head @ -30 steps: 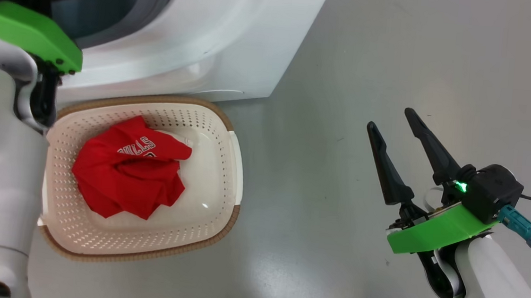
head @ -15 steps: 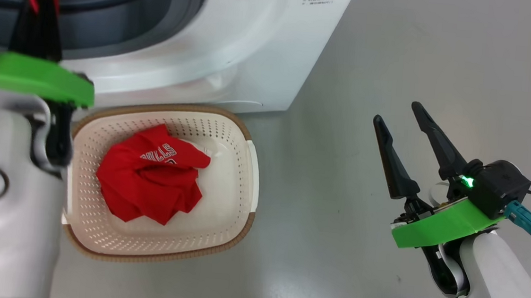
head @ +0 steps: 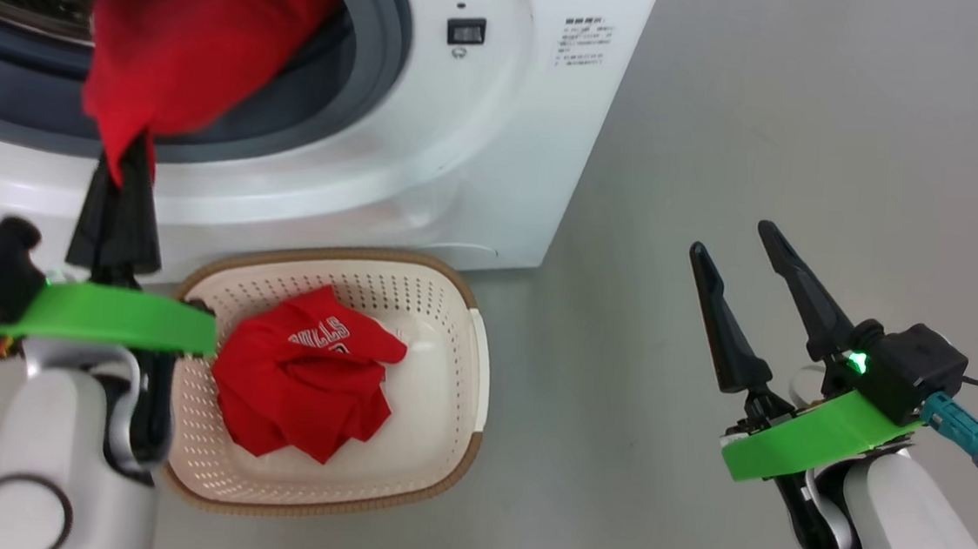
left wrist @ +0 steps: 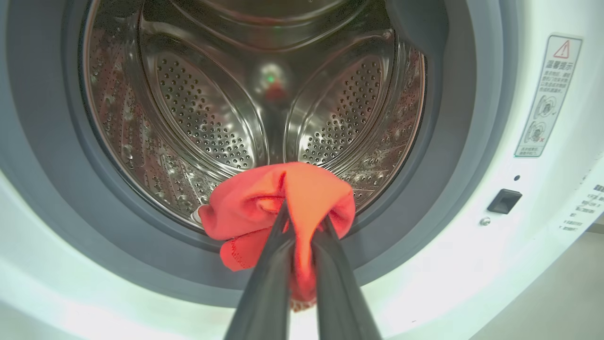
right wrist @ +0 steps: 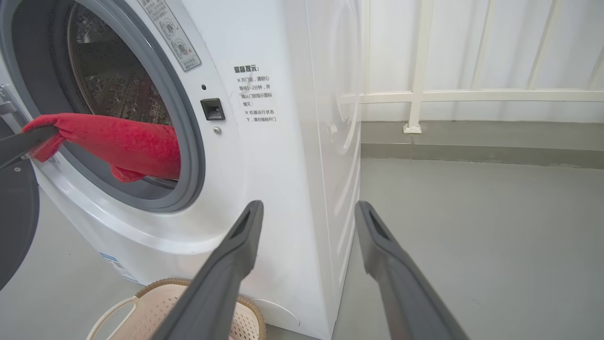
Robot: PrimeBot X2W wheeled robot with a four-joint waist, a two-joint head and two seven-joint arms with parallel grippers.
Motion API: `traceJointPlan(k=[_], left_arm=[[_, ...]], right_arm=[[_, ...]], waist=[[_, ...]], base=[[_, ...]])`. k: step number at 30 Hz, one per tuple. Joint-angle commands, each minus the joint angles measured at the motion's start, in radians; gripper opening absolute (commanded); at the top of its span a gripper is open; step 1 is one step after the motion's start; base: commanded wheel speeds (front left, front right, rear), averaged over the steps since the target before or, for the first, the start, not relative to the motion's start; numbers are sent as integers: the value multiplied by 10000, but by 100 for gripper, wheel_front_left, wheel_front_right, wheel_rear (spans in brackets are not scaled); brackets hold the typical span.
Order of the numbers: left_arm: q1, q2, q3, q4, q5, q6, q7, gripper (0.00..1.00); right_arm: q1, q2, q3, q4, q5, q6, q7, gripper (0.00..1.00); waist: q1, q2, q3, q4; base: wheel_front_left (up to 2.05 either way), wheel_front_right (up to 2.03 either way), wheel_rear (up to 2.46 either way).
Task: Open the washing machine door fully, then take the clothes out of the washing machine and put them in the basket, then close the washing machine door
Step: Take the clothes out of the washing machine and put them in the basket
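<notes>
Pulling clothes out | left hand [left wrist: 304, 217] clamped on second red garment [head: 185, 32], half out over grey ring [head: 385, 48] of washing machine [head: 500, 136] | right hand [head: 733, 239] fingers apart, empty, right of machine | first red garment [head: 306, 382] in basket [head: 468, 369] before machine | risk: cloth snags ring, slips from pinch | since earlier: garment drawn farther out

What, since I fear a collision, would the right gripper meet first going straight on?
Probably the washing machine, near its front corner, which the right gripper frames between its open jaws; depth is unclear.
</notes>
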Motion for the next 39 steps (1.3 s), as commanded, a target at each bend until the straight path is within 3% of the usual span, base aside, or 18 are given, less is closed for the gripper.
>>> traceJointPlan(k=[1, 16, 28, 39], left_arm=[[275, 215, 338, -439, 72, -31, -88, 0], [2863, -62, 66, -2737, -137, 277, -89, 0], [4697, -74, -733, -4991, -618, 1283, -89, 0], [4858, -75, -1071, -4445, -1022, 1390, -89, 0]], right_arm=[[284, 22, 176, -182, 138, 4, -65, 100], [913, 98, 146, 57, 204, 4, -65, 100], [1390, 17, 71, 64, 197, 4, -65, 100], [1390, -48, 143, 46, 185, 4, -65, 100]], waist=[[0, 0, -317, 139], [0, 0, -1708, 229], [0, 0, -2386, 221], [0, 0, -2285, 213]], base=[[0, 0, 0], [0, 0, 0], [0, 0, 0], [0, 0, 0]])
